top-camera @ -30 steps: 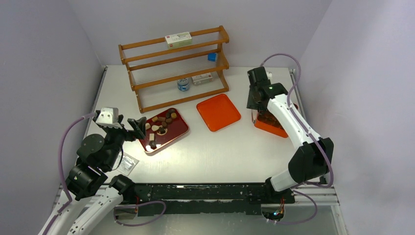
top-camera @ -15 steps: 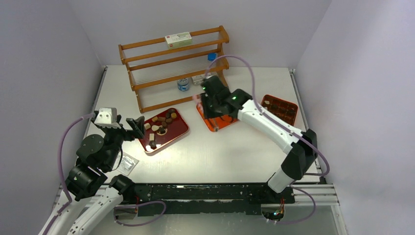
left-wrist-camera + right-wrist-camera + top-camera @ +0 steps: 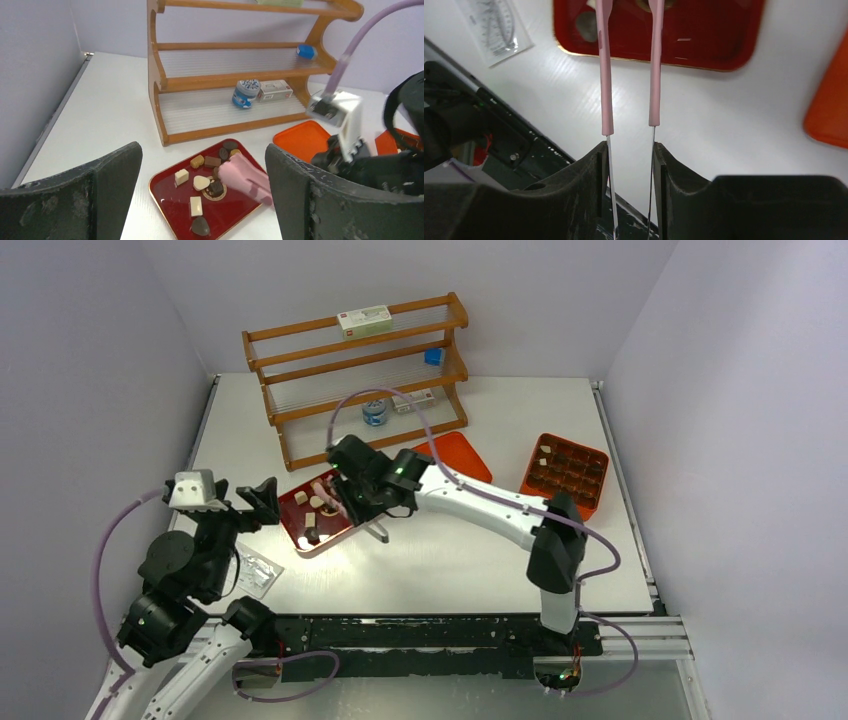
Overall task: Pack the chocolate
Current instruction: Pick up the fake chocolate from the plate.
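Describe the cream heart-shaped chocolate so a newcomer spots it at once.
In front of the wooden shelf lies a dark red tray of loose chocolates. Near its middle, beside the pink tongs, sits the cream heart-shaped chocolate; the other cream pieces are square-edged blocks.

Bright, even overhead light floods the table point(image 3: 470, 560), with glare along the near edge of the tray point(image 3: 338, 527). Shadows fall soft. The right wrist view shows the tray blurred.
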Available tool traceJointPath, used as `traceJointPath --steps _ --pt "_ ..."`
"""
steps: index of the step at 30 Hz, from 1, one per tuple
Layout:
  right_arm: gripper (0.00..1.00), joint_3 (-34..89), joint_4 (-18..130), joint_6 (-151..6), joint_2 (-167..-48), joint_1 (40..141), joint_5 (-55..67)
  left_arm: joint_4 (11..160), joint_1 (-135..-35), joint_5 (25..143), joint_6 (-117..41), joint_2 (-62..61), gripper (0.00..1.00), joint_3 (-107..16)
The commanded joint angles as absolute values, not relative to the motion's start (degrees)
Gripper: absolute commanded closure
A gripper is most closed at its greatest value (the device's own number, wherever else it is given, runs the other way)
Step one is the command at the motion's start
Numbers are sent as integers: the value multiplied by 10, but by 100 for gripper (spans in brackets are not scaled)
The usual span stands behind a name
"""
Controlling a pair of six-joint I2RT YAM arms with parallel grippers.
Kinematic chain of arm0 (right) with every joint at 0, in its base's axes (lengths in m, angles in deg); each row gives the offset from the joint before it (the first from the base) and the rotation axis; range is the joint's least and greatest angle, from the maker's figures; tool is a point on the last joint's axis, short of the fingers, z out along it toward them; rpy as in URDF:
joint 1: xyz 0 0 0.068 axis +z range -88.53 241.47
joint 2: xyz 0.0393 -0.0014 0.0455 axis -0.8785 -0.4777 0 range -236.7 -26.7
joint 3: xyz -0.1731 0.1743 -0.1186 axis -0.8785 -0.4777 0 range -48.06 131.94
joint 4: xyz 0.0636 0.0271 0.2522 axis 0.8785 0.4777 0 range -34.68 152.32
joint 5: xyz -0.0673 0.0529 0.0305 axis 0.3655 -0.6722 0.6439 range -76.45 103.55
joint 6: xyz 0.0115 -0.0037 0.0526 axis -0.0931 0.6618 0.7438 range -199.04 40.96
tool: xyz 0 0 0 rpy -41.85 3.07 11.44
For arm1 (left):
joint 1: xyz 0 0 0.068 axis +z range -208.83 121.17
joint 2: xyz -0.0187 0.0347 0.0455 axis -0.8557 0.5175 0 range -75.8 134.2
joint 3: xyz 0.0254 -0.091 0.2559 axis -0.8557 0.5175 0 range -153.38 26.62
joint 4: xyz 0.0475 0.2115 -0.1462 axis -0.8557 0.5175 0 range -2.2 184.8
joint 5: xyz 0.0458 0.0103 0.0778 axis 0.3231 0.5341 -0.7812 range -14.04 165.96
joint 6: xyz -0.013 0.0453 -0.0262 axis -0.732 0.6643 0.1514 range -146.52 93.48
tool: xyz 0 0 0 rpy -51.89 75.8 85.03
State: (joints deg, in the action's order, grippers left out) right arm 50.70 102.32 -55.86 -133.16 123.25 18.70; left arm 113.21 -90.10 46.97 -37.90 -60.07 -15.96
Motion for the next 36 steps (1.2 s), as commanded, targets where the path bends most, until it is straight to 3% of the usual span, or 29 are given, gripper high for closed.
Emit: traceJointPath --steps 1,13,36 --pt "60 564 1043 -573 -1371 1260 166 1124 -898 446 -384 -624 2 -176" --pt "60 686 1130 -584 -1485 1302 183 1134 -899 425 -391 -635 2 -184" --pt "58 730 1165 -605 -1551 1313 180 1132 -899 431 -389 -643 2 -181"
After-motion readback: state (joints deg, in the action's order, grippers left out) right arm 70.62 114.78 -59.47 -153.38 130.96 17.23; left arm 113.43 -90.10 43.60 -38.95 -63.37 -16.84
